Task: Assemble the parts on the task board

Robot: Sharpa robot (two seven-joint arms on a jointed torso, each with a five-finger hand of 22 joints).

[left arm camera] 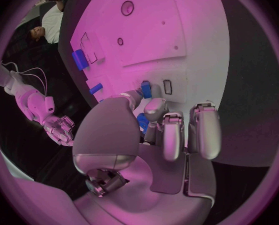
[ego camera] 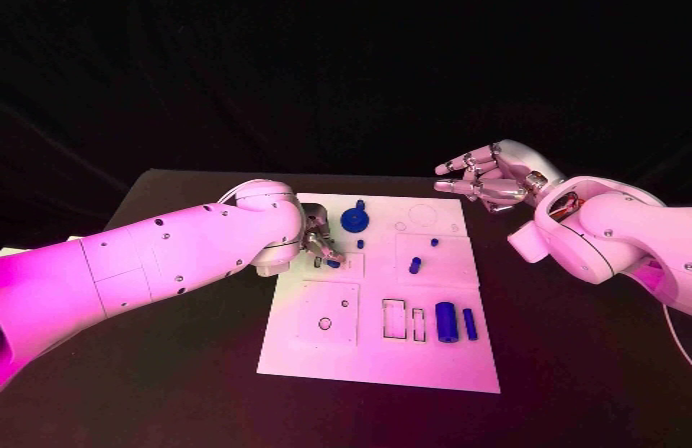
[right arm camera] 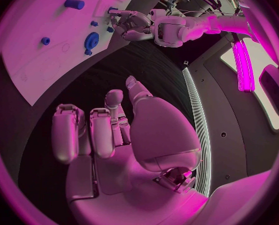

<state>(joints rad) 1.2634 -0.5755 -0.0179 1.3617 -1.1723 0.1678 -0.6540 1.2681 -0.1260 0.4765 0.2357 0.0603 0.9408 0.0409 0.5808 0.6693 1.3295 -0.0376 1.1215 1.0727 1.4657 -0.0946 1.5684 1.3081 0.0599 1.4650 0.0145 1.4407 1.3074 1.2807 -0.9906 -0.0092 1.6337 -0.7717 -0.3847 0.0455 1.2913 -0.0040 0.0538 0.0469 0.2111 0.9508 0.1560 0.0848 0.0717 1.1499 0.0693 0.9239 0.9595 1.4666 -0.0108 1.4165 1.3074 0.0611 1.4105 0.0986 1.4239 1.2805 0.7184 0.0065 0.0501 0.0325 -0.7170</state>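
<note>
Because the white rectangular task board (ego camera: pixel 378 348) lies loose on the black table (ego camera: pixel 577 368), any sideways push from a hand may, in my judgement, slide it and throw the outlined recesses out of line. Counting from the near end of the board in the head view: two long blue cylinders (ego camera: pixel 447 322) lie side by side near the right edge, just beside two empty rectangular outlines. Farther in, one short blue peg (ego camera: pixel 414 265) stands near the middle, and one tiny blue stud (ego camera: pixel 433 241) beyond it. At mid-board on the left, the silver many-fingered left hand (ego camera: pixel 315 245) is curled down over a small blue piece (ego camera: pixel 333 263); the left wrist view shows blue between thumb and fingers (left arm camera: pixel 172 135), so it appears pinched there, low over the board, though the contact itself is partly hidden. A slip could follow if the hold is shallow, and the piece might tip or roll off its seat. Beyond the hand sits one blue round disc with a stem (ego camera: pixel 355 218), with one small blue dot just before it. Farthest, the silver right hand (ego camera: pixel 488 178) hangs above the table off the board's far right corner, fingers loosely spread, holding nothing. One board, two hands.
</note>
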